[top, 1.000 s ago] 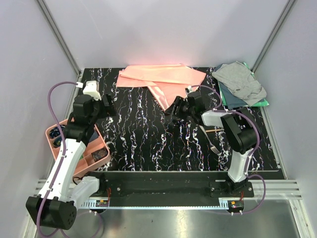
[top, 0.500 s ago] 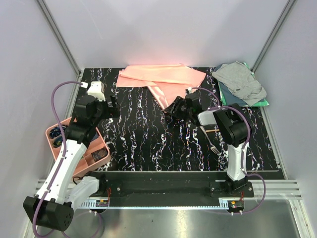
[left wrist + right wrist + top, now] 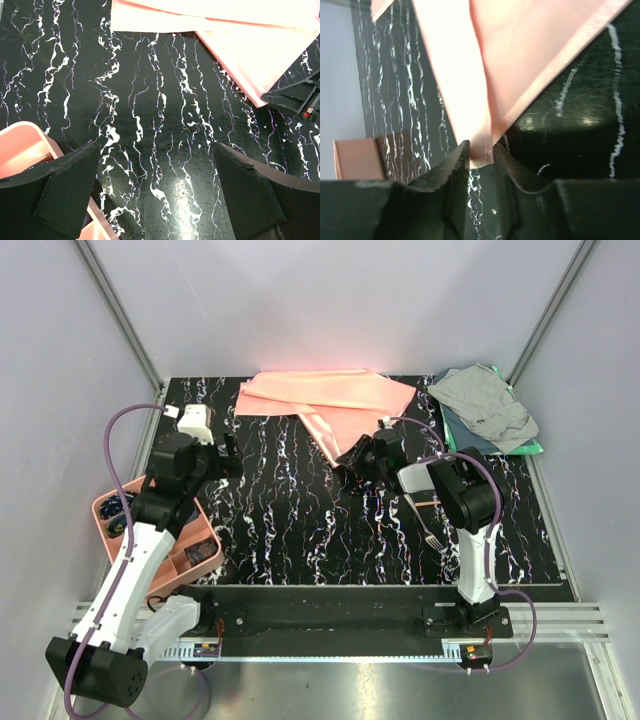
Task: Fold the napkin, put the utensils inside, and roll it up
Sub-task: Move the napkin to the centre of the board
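Observation:
The salmon-pink napkin (image 3: 320, 400) lies crumpled and partly folded at the back of the table, with one pointed corner reaching toward the middle. My right gripper (image 3: 347, 462) sits low at that corner. In the right wrist view the corner of the napkin (image 3: 520, 50) lies between the fingers of the right gripper (image 3: 481, 147), which stand narrowly apart round its hem. The utensils (image 3: 428, 522), a silver fork and a brown-handled stick, lie on the table beside the right arm. My left gripper (image 3: 218, 455) hovers wide open over bare table (image 3: 155, 146), left of the napkin (image 3: 240, 40).
A pink tray (image 3: 105, 510) with small items sits at the table's left edge, its corner under the left finger (image 3: 20, 145). A grey cloth (image 3: 485, 400) lies on a green cloth (image 3: 530, 447) at the back right. The black marbled tabletop (image 3: 300, 520) spans the middle.
The right gripper has edged toward the napkin's corner and its jaws have narrowed round it. The left arm shifted slightly to the right, its jaws still wide.

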Tool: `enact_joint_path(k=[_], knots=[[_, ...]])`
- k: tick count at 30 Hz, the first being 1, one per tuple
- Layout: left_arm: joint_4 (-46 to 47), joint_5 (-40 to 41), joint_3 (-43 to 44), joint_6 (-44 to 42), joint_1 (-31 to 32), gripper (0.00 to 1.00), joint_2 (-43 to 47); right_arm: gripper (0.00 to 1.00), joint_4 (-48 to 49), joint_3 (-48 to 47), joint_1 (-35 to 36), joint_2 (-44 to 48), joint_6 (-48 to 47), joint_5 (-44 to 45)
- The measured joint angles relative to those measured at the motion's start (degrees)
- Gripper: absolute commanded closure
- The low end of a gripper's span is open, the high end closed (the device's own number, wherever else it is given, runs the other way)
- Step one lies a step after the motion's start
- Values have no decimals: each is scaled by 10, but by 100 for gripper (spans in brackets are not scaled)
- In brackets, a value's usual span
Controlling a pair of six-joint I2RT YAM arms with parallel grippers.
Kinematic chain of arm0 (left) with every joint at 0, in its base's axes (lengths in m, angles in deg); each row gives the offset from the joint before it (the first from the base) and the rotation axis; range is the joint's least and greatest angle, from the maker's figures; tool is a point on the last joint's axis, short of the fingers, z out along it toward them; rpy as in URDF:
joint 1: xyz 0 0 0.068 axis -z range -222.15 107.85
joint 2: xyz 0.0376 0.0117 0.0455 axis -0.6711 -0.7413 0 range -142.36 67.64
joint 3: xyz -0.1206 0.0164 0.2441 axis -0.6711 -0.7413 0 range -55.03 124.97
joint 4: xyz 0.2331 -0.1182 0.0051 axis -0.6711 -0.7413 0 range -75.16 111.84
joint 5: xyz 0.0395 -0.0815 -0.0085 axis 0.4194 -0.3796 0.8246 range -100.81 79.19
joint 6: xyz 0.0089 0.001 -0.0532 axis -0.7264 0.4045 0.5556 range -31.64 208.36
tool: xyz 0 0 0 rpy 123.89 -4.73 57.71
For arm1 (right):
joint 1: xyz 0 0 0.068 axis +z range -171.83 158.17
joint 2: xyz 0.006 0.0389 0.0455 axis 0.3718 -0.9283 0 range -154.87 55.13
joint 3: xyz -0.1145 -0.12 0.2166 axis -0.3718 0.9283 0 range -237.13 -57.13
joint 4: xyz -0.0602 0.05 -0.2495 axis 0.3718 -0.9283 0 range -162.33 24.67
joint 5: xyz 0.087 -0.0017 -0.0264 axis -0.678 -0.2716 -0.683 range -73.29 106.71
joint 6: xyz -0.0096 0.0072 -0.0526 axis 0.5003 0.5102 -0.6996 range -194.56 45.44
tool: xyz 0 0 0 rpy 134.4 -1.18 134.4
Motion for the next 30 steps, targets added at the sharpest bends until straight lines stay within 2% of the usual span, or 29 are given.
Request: enact_joint_path(k=[1,3,4,5,9,11,18,23,27,30], knots=[[0,0,0,0,0,1,0,81,-1,1,0,-1,1,5],[0,0,0,-1,0,4,2,88,0,2,0,-4,0,14],[0,-1,0,-2,0,4,4,98,0,3,0,-5,1,17],[0,-3,0,-2,0,4,5,100,1,5,0,-6,1,20],[0,-12,0,3,0,8,8,100,16,22,-2,0,-4,30],[1,-15,0,19,0,15,8,100,17,47,-6,20,-11,35],[47,-20,-32,116,23,20,-20,100,-11,188,-76,169,-45,52],[91,0,-55,168,75,28,-133,100,-74,255,-115,309,-84,89],[97,13,-23,176,96,40,-271,100,-136,282,-114,413,-113,125],[98,23,-12,177,101,44,-330,100,-173,294,-114,471,-127,145]])
